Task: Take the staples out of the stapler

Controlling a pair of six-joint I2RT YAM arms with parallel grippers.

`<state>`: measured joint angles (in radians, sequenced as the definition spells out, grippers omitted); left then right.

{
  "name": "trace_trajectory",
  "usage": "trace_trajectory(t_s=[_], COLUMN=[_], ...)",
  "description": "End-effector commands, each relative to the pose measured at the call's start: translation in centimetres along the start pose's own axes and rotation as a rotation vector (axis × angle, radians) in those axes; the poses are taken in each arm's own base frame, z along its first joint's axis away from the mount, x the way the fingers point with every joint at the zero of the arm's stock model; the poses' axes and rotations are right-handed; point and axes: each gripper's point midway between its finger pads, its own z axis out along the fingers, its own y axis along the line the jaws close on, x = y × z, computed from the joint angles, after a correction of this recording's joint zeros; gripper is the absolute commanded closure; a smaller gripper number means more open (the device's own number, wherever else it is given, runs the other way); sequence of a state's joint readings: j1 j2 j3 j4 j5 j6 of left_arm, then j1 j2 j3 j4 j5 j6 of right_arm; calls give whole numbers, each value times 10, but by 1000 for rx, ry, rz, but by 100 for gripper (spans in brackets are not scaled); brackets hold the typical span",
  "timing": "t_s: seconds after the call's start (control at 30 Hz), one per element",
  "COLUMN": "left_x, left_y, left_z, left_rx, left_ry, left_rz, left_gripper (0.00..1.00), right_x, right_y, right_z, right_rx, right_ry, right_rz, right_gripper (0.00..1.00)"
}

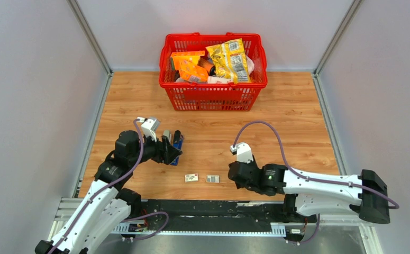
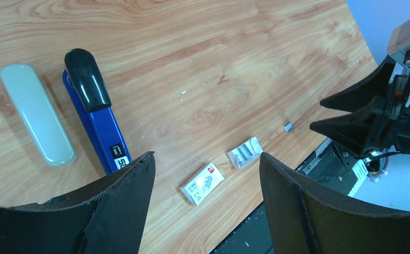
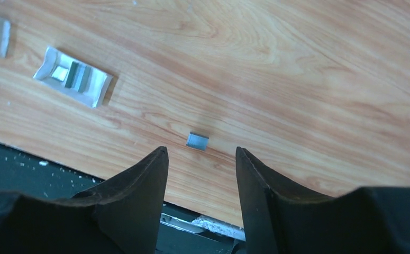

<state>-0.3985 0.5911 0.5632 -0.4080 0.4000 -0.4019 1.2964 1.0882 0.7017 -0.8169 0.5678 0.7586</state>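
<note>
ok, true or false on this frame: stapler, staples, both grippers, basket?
1. The slim blue stapler with a black top end lies unheld on the wooden table. True.
2. The left gripper is shut on the stapler. False: it is open, and the stapler is not between its fingers.
3. A tiny grey metal staple strip lies on the wood just ahead of the open right gripper. True.
4. The red plastic basket is empty. False: it holds snack packs.
</note>
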Motion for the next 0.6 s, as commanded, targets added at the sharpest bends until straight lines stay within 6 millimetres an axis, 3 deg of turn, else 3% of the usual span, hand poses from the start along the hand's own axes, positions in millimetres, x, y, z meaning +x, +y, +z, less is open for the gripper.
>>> trace_trajectory(t_s=[0.0,0.13,0.3,0.4,0.47,0.57], left_x=[-9,-8,-7,-8,-7,-7], left_y=[1,1,0,0,0,-2], left_z=[0,0,0,0,1,1], left_rx=[-7,-8,-1,1,4,11], left_ry=[-32,-29,-27,-27,-24,-24], left_rz=[17,13,14,14,12,14], left_gripper=[21,21,21,21,21,21], right_x=[-17,-31,-14,-1,7,15], right_y=[23,22,27,29,26,25], right_z=[-5,-5,13,23,27,25], right_rx=[-213,-231,-247,-215,-178,-159], right_ry=[-96,-144,-13,51,86,110], right_rz=[-166,-209,-103,-43,15,75], right_gripper=[44,41,38,41,49,55])
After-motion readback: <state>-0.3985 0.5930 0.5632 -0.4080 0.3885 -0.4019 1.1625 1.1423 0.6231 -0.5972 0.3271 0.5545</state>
